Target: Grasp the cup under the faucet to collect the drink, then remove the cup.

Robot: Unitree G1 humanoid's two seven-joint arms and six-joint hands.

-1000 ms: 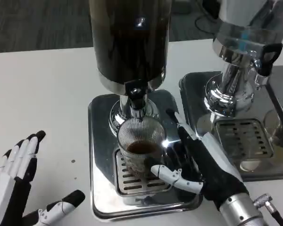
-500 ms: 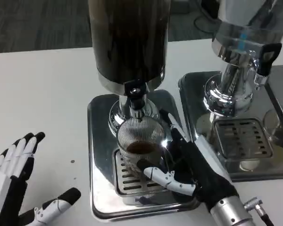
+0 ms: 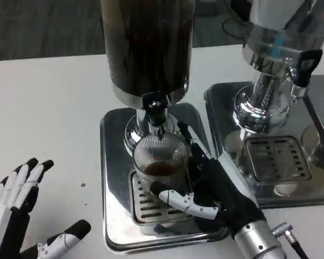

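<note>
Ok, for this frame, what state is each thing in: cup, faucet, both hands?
cup: upright on the drip grate under the faucet, partly filled with dark drink.
faucet: over the cup; flow cannot be told.
right hand: fingers wrapped around the cup.
left hand: open, holding nothing.

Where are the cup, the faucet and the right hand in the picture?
cup (image 3: 160, 156): head view, on its ribbed glass wall above the dark drink.
faucet (image 3: 155, 108): head view, on the black tap above the cup.
right hand (image 3: 213, 189): head view, on the dark palm beside the cup.
</note>
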